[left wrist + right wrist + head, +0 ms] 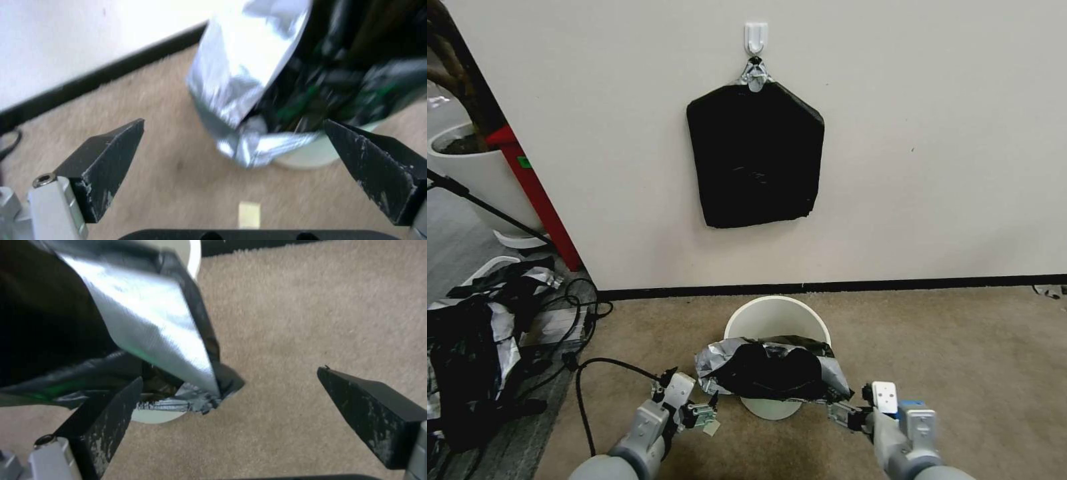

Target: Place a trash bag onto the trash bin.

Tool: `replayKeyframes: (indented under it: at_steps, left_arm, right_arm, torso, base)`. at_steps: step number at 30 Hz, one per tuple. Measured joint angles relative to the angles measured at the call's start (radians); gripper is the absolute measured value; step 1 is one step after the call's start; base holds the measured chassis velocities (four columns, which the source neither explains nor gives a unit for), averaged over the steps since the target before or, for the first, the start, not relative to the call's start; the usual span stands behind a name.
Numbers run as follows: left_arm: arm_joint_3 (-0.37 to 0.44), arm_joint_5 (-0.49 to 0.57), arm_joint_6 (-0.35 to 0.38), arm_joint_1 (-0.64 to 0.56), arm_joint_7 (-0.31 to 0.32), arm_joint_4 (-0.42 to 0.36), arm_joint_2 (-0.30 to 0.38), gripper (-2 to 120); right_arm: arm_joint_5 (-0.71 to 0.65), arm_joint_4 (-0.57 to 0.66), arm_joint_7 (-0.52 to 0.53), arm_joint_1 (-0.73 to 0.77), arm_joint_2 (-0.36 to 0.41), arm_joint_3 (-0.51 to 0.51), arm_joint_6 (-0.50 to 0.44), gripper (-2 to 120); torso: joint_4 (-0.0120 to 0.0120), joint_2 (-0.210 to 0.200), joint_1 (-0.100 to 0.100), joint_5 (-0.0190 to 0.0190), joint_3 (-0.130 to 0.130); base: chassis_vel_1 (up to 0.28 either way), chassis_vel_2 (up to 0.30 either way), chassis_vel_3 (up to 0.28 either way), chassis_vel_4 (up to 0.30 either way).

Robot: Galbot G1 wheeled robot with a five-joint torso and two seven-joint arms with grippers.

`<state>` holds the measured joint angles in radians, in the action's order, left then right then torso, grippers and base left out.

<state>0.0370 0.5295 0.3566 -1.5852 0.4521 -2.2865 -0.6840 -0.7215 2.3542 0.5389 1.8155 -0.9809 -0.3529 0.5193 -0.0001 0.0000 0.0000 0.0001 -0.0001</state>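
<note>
The trash bag lies crumpled across the near rim of the trash bin, its black face up and its silvery reverse folded outward at both ends, so it drapes over the front wall instead of lining the bin. The far half of the bin's mouth is uncovered, which suggests the bag has been laid over the opening but not yet spread round the whole rim. The bin stands on the carpet close to the wall, where a thick black pad of bags hangs from a hook, probably the supply.

The left end effector sits low, just beside the bag's left corner, its fingers spread wide and holding nothing. The right end effector mirrors it at the right corner, also spread and empty, with one finger close against the film. Flanking the bag this way seems meant for taking an edge on each side
</note>
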Motion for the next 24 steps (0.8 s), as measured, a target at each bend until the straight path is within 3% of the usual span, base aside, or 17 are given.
replayKeyframes:
  at_steps: [2, 3, 6, 7, 8, 11, 14, 16, 17, 18, 20, 24]
  left_arm:
    - [0.048, -0.049, -0.106, -0.066, -0.070, -0.015, -0.002, 100]
    - [0.048, -0.049, -0.106, -0.066, -0.070, -0.015, -0.002, 100]
    - [0.112, -0.138, -0.257, -0.130, -0.140, -0.016, -0.013, 100]
    - [0.112, -0.138, -0.257, -0.130, -0.140, -0.016, -0.013, 100]
    - [0.149, -0.167, -0.321, -0.148, -0.163, -0.007, -0.027, 100]
    - [0.248, -0.194, -0.406, -0.161, -0.220, 0.025, -0.083, 100]
    - [0.280, -0.201, -0.428, -0.158, -0.236, 0.045, -0.107, 100]
    - [0.319, -0.222, -0.464, -0.153, -0.265, 0.083, -0.144, 100]
    - [0.319, -0.222, -0.464, -0.153, -0.265, 0.083, -0.144, 100]
    - [0.346, -0.258, -0.511, -0.158, -0.300, 0.118, -0.196, 100]
    - [0.368, -0.292, -0.561, -0.185, -0.344, 0.141, -0.254, 100]
    - [0.383, -0.320, -0.596, -0.196, -0.370, 0.156, -0.288, 100]
  right_arm:
    - [0.012, 0.049, -0.055, 0.072, 0.023, -0.077, -0.036, 100]
    - [0.012, 0.049, -0.055, 0.072, 0.023, -0.077, -0.036, 100]
    - [0.019, 0.068, -0.108, 0.079, 0.036, -0.145, -0.086, 100]
    - [0.019, 0.068, -0.108, 0.079, 0.036, -0.145, -0.086, 100]
    - [-0.016, 0.068, -0.143, 0.053, 0.044, -0.180, -0.090, 100]
    - [-0.090, -0.016, -0.285, -0.104, 0.069, -0.233, -0.072, 100]
    - [-0.117, -0.063, -0.354, -0.178, 0.077, -0.233, -0.050, 100]
    - [-0.134, -0.156, -0.492, -0.313, 0.083, -0.227, 0.007, 100]
    - [-0.134, -0.156, -0.492, -0.313, 0.083, -0.227, 0.007, 100]
    - [-0.121, -0.250, -0.620, -0.444, 0.082, -0.203, 0.055, 100]
    - [-0.064, -0.362, -0.753, -0.584, 0.082, -0.133, 0.092, 100]
    - [-0.010, -0.420, -0.816, -0.663, 0.085, -0.065, 0.105, 100]
  torso:
    - [0.0000, 0.000, 0.000, -0.0003, 0.000]
    - [0.0000, 0.000, 0.000, -0.0003, 0.000]
    - [0.0000, 0.000, 0.000, 0.0000, 0.000]
    - [0.0000, 0.000, 0.000, 0.0000, 0.000]
    - [-0.0001, 0.000, 0.000, 0.0000, 0.000]
    - [0.0001, 0.000, 0.000, 0.0001, 0.000]
    - [0.0001, 0.000, 0.000, 0.0003, 0.000]
    - [0.0000, 0.000, 0.000, 0.0002, 0.000]
    - [0.0000, 0.000, 0.000, 0.0002, 0.000]
    - [-0.0001, 0.000, 0.000, -0.0001, 0.000]
    - [0.0003, 0.000, 0.000, 0.0001, 0.000]
    - [0.0003, 0.000, 0.000, 0.0001, 0.000]
  base:
    - [0.000, 0.000, 0.000, 0.000]
    - [0.000, 0.000, 0.000, 0.000]
    - [0.000, 0.000, 0.000, 0.000]
    - [0.000, 0.000, 0.000, 0.000]
    - [0.000, 0.000, 0.000, 0.000]
    - [0.000, 0.000, 0.000, 0.000]
    - [0.000, 0.000, 0.000, 0.000]
    - [0.000, 0.000, 0.000, 0.000]
    - [0.000, 0.000, 0.000, 0.000]
    - [0.000, 0.000, 0.000, 0.000]
    - [0.000, 0.000, 0.000, 0.000]
    - [0.000, 0.000, 0.000, 0.000]
